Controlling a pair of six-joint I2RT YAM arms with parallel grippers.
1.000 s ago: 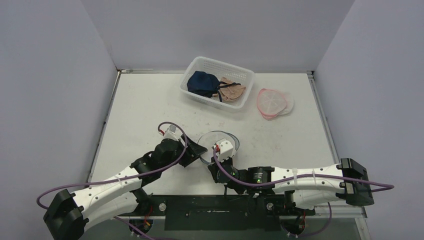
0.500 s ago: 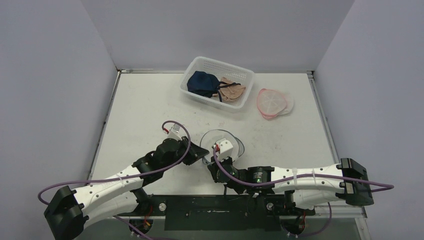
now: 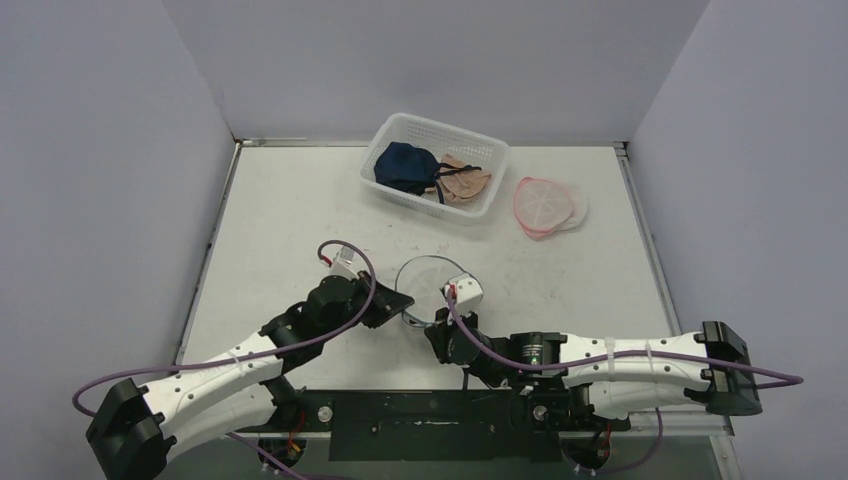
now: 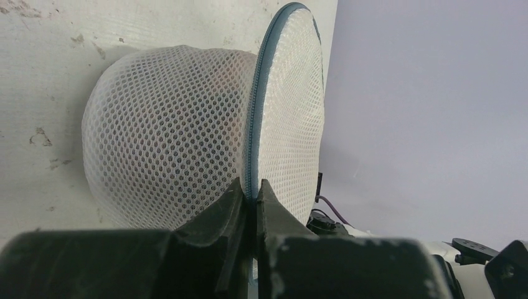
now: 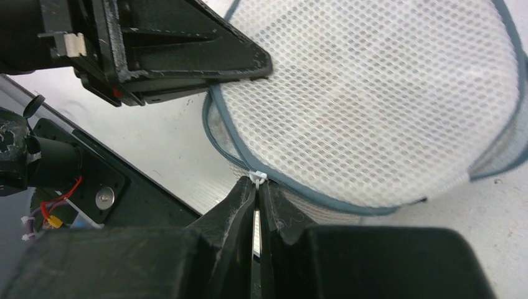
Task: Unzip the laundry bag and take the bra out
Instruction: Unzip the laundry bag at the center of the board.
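Observation:
The laundry bag [image 3: 428,283] is a round white mesh pouch with a grey-blue zipper band, standing near the table's front edge between both arms. My left gripper [image 4: 253,190] is shut on the zipper band at the bag's rim. My right gripper [image 5: 257,182] is shut on the small white zipper pull [image 5: 258,176]. Left of the pull, the band has parted into two lines [image 5: 215,128]. Through the mesh [image 4: 180,112] only a faint pinkish tint shows; I cannot make out the bra itself. From above, the left gripper [image 3: 400,304] and right gripper [image 3: 438,322] flank the bag's near side.
A white perforated basket [image 3: 478,138] at the back holds a navy garment [image 3: 402,165] and a beige one [image 3: 463,184]. A pink-rimmed mesh pouch [image 3: 545,205] lies to its right. The black base rail [image 3: 430,420] runs just below the grippers.
The left gripper closed on the bag's zipper band. The right arm slid a little to the right with the zipper pull, and the bag's top shifted with it.

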